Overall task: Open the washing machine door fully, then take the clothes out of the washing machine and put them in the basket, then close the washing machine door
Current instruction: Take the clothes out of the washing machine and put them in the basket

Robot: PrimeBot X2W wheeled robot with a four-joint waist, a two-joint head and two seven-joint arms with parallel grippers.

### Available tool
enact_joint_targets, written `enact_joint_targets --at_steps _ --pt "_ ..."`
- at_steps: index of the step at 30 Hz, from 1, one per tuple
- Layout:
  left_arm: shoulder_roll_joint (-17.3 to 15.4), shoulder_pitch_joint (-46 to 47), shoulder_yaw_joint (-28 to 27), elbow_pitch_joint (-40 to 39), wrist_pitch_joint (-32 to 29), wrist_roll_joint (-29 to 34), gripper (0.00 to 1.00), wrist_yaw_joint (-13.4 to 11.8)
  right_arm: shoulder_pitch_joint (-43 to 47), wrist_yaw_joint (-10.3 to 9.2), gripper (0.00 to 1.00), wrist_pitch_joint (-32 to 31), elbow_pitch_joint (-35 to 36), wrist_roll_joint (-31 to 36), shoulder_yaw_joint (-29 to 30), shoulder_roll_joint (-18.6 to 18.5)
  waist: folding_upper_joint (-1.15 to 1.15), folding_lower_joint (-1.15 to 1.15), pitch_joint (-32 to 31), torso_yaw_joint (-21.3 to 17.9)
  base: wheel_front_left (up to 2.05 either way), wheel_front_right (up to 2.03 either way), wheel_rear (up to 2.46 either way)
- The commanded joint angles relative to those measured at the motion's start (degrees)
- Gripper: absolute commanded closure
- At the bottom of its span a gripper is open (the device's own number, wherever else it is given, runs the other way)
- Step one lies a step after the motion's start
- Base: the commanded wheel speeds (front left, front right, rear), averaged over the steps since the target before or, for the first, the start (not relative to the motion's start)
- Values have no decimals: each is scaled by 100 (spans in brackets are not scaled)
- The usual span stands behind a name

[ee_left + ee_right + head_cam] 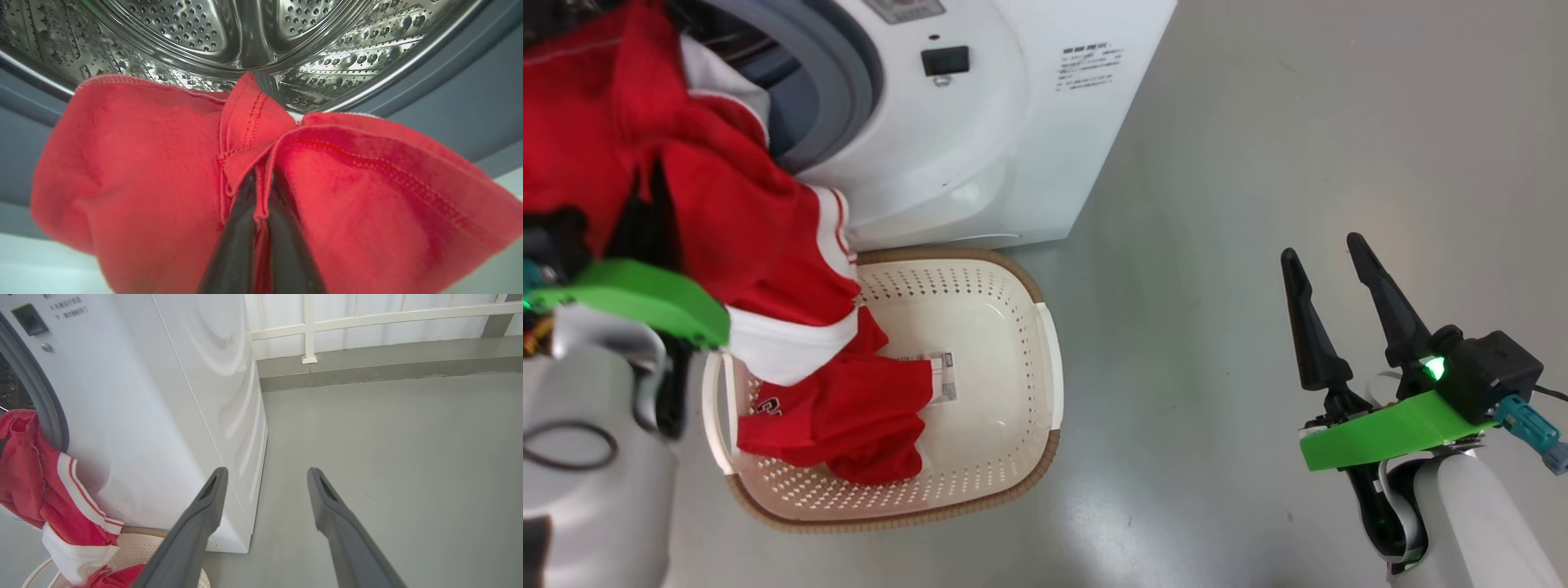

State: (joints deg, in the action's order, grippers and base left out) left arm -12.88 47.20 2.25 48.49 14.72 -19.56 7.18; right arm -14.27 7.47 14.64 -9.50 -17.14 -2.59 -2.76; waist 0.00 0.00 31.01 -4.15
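Observation:
The red clothes [743,220] with white bands hang out of the washing machine [980,122] past its grey rubber ring [841,73], and their lower end lies in the cream basket [1013,327] on the floor below. My left gripper [261,183] is shut on a fold of the clothes [143,163] just in front of the steel drum [184,24]. At the right, away from the machine, my right gripper [1321,247] stands open over bare floor with nothing between its fingers. The washing machine door is out of view.
The basket touches the machine's base. Grey floor [1258,122] stretches to the right of both. A low kerb with a white railing [367,318] runs behind the machine [163,416]. A paper label [941,376] lies on the basket's bottom.

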Motion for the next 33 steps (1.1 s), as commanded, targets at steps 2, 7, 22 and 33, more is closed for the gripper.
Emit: enact_joint_targets --at_steps 2,7,22,33 --pt "-162 -382 -95 -276 28 -33 100 31 92 2 0 36 128 -16 -92 -11 0 0 -47 39 0 0 0" --pt "30 -929 -1 -580 28 -64 100 31 139 2 0 36 115 -7 -88 -11 0 0 -131 73 0 0 0" --pt "383 -1674 358 -312 28 -248 100 31 206 2 0 36 112 -4 -144 -11 0 0 -138 55 0 0 0" --pt "450 -1665 655 236 28 -437 100 31 130 2 0 36 153 -7 -157 -11 0 0 112 -24 0 0 0"
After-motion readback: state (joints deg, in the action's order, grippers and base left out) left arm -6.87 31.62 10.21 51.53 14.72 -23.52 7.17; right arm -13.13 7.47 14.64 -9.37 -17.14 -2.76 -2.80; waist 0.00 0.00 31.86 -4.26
